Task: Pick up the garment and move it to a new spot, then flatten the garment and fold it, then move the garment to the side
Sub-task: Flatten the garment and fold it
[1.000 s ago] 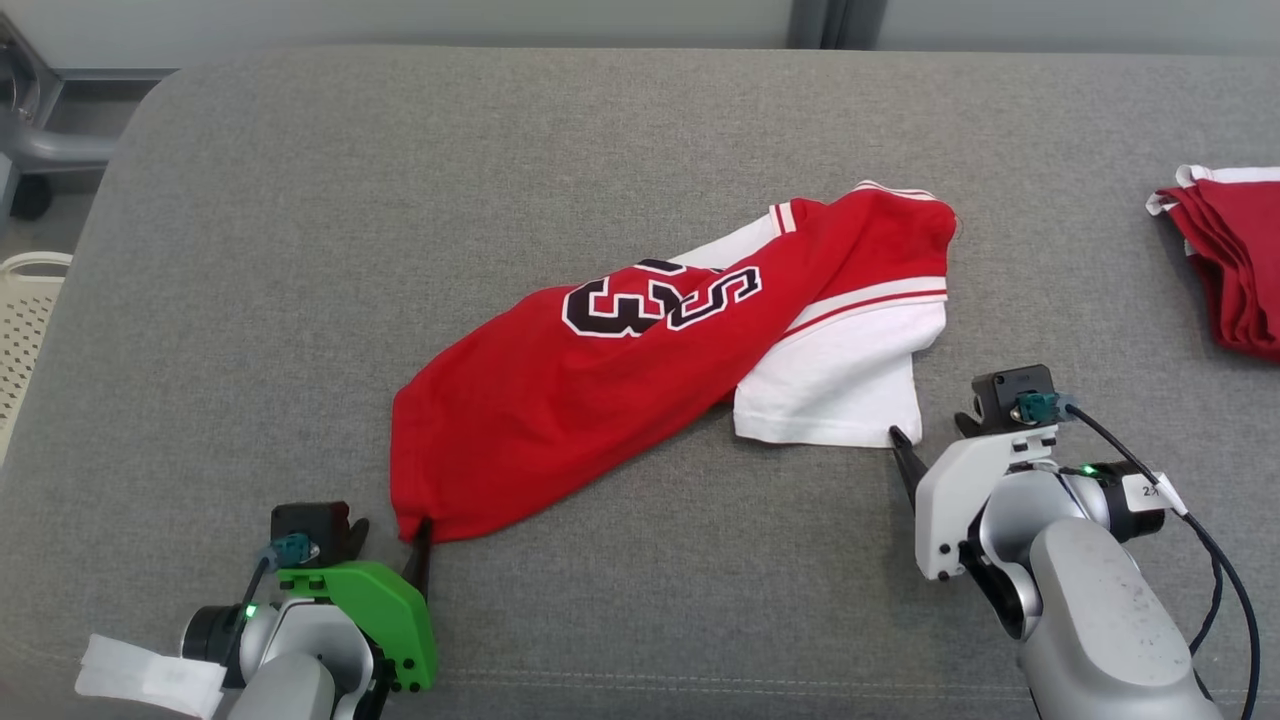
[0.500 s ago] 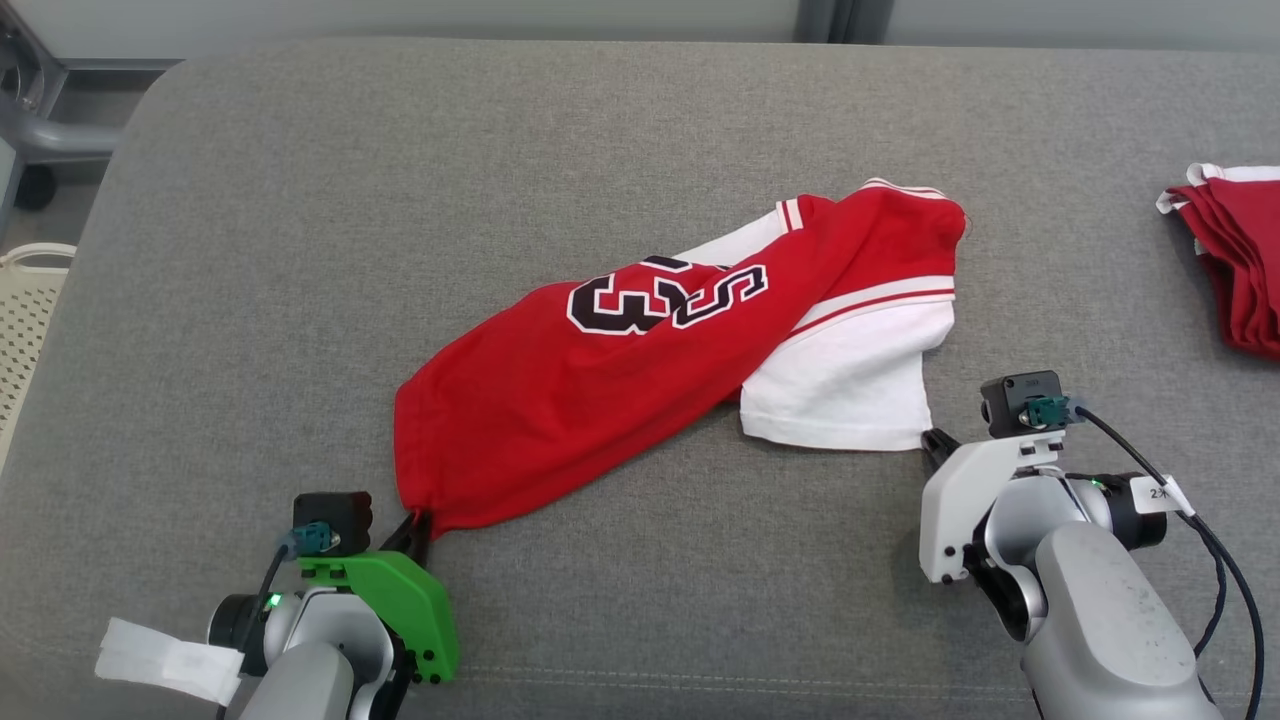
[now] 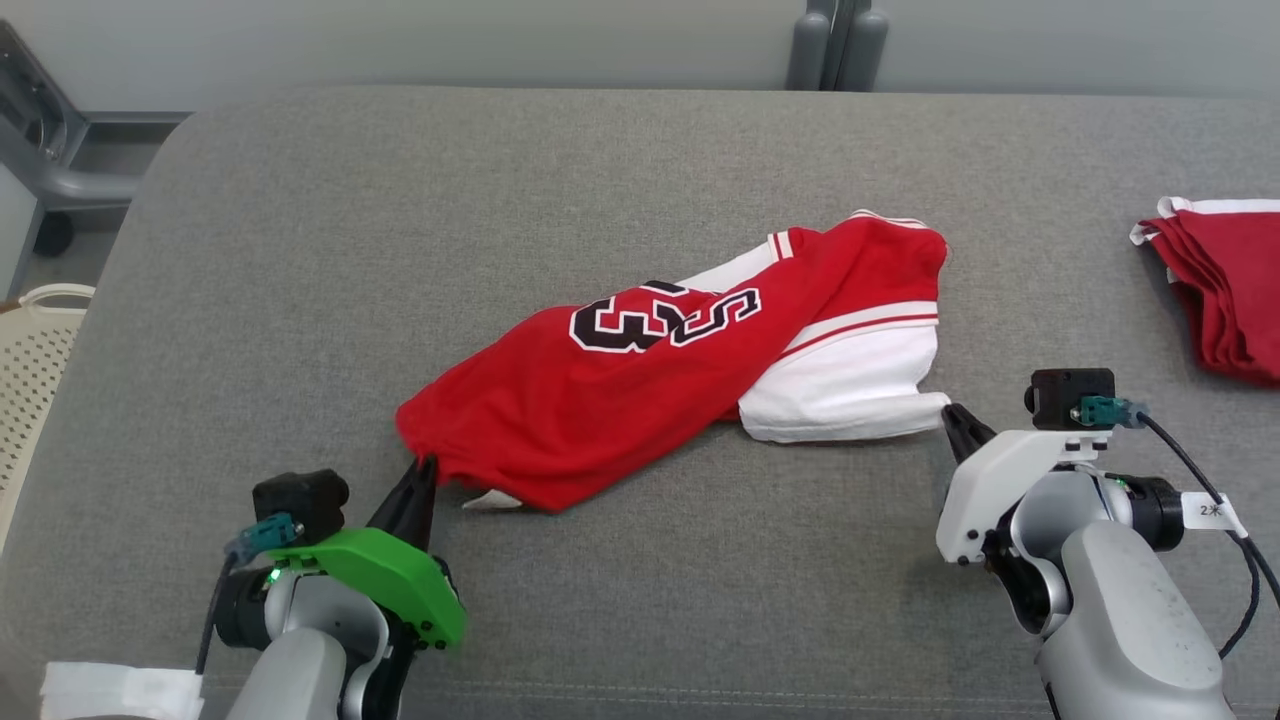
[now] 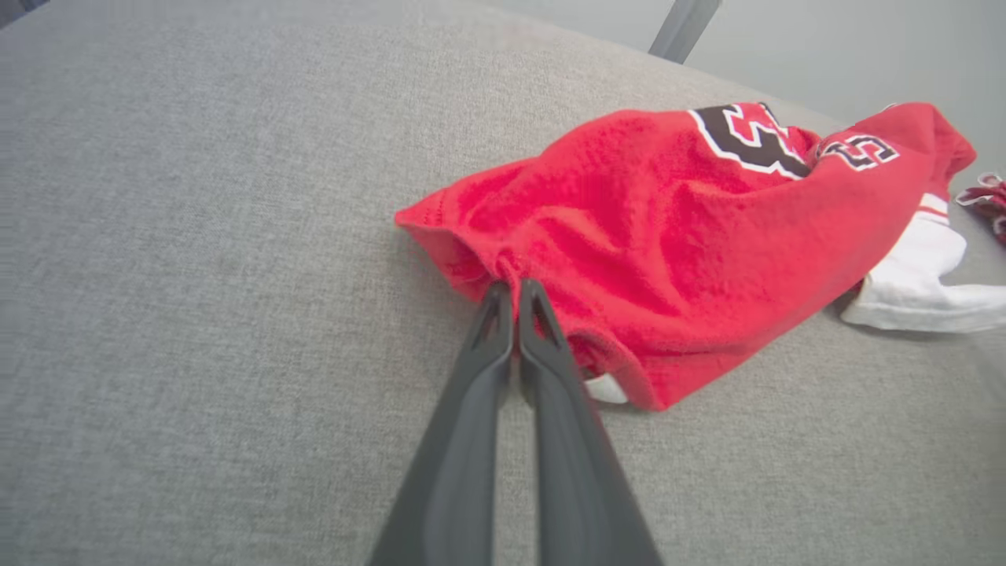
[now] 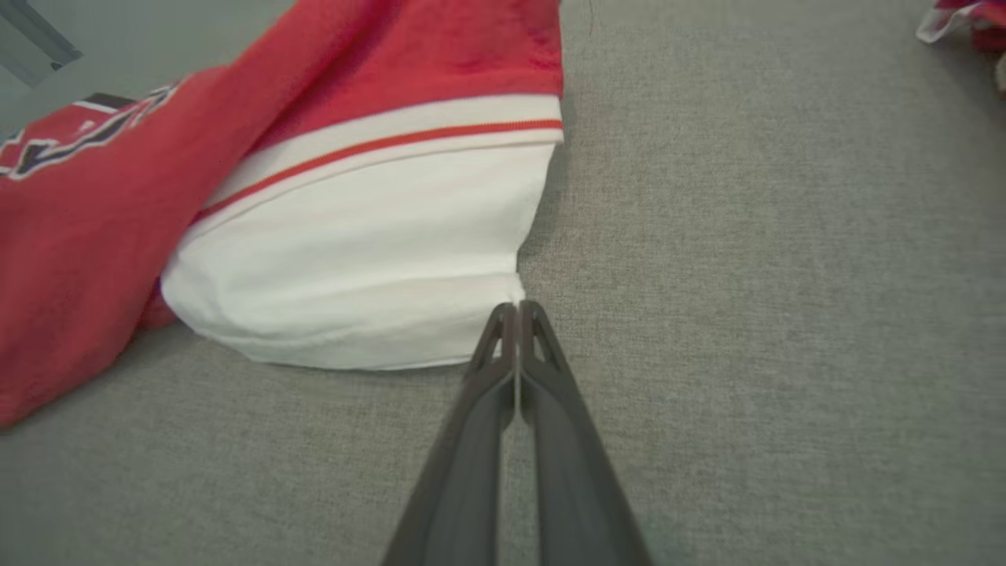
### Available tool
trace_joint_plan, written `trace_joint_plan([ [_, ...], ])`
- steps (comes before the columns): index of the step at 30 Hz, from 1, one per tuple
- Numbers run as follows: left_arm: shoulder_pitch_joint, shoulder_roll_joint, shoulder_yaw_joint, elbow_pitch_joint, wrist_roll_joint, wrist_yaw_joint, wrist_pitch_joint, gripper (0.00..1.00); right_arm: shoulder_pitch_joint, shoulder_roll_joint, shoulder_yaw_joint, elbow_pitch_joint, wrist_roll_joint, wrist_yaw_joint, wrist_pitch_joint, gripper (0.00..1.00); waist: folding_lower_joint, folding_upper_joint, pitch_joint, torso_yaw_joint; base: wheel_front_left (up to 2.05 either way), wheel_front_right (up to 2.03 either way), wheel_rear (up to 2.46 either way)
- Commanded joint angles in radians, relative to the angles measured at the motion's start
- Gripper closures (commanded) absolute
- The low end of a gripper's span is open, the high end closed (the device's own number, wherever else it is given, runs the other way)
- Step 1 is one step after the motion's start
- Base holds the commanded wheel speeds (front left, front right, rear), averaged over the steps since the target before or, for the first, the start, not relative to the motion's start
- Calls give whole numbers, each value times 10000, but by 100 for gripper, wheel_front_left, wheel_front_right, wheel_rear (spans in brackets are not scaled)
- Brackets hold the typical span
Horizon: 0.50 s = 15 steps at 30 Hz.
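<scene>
head view: garment (image 3: 660, 390), a red and white jersey with black-and-white lettering, is lying bunched mid-frame on the grey fabric surface (image 3: 300, 250), running diagonally from lower left to upper right. The red body is taking up the left and middle. The white sleeve with a red stripe is sitting at the right end, partly under the red cloth.

left gripper (image 3: 423, 472), lower left of frame with a green cover behind it, is closed and pinching the red hem at the garment's lower left corner. Left wrist view is showing both fingers (image 4: 550, 369) pressed together, with red cloth puckering at their tips. A small white tab is peeking out from under the hem just right of them.

right gripper (image 3: 952, 415), lower right of frame with a white cover, is closed and pinching the outer corner of the white sleeve. Right wrist view is showing the fingertips meeting right at the sleeve's edge, with the corner drawn to a point toward them.

Most of the garment is resting on the surface. Can't tell whether the pinched corners are lifting clear of it.

Also in head view: a pile of red cloth (image 3: 1220, 290) with white trim is sitting at the right edge, well apart from the garment, and a pale perforated basket (image 3: 35, 370) is showing at the left edge, off the surface
</scene>
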State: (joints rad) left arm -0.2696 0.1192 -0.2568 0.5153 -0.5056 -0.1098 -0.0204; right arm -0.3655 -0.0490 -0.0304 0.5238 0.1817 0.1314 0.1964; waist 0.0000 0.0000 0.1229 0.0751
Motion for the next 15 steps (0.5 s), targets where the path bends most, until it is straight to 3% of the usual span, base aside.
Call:
trace_joint_plan([
  [1,150,117,121,-232,-132,4,-81,100,146,-29,-42,-145,121,-15,-136,100,0,0,-246,-91,0,0,0],
  [8,451,98,462,-1602,-654,199,211,100,285,-32,-368,-1125,542,-15,-391,100,0,0,-574,-315,0,0,0],
  [15,-503,189,807,-2108,-1044,268,504,100,-719,-15,-244,-1584,980,-11,-160,100,0,0,8,-719,0,0,0],
])
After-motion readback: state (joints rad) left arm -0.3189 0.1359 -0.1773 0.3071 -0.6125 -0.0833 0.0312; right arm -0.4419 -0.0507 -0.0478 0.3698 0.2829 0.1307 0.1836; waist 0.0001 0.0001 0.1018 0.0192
